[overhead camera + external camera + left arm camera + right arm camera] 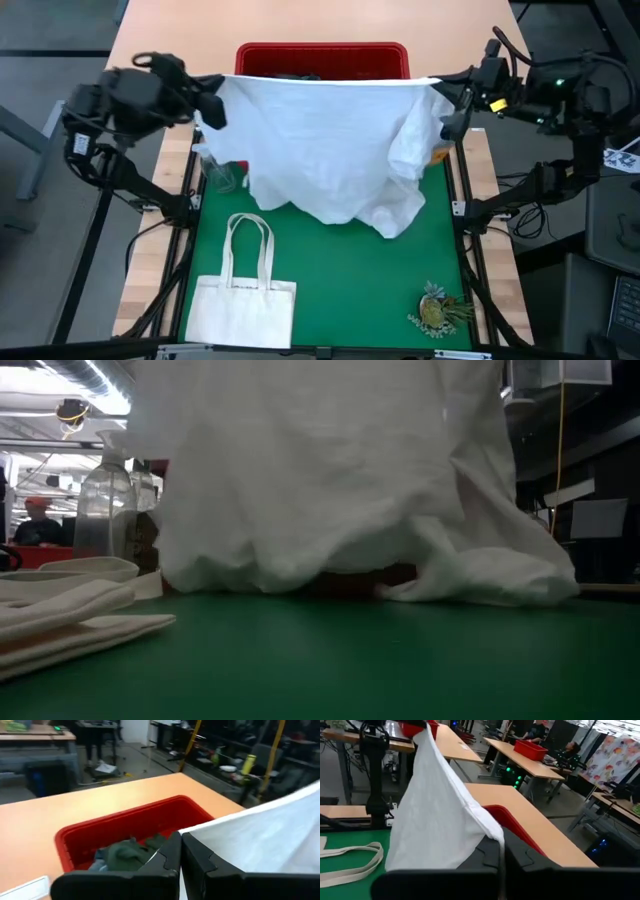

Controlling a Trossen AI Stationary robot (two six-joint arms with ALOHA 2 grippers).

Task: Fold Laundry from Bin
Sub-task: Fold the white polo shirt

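The wooden bench (160, 40) fills most of the high view, with a green mat (350, 280) spread over its lower middle. Across the upper middle of that frame hangs the largest piece of laundry, a white garment (320, 140), stretched out between both arms; its top edge runs nearly straight from upper left to upper right, and its lower folds sag onto the green mat. In the low view it drapes down as a wide white curtain, its hem bunched on the mat at centre and right.

Behind the garment, at the top centre of the high view, stands the red bin (322, 55), mostly covered by the cloth. The left wrist view shows dark green cloth (125, 856) lying inside it.

The left claw (212, 108) sits at the upper left of the high view, clamped shut on one top corner of the white garment. The right claw (450, 118) sits at the upper right, pinched shut on the opposite corner.

At the lower left of the high view a flat white tote bag (243, 305) lies on the mat, handles pointing up the frame. A clear plastic bottle (218, 175) stands at the left edge of the mat, just beside the hanging cloth. A small pineapple-like ornament (437, 308) lies at the lower right
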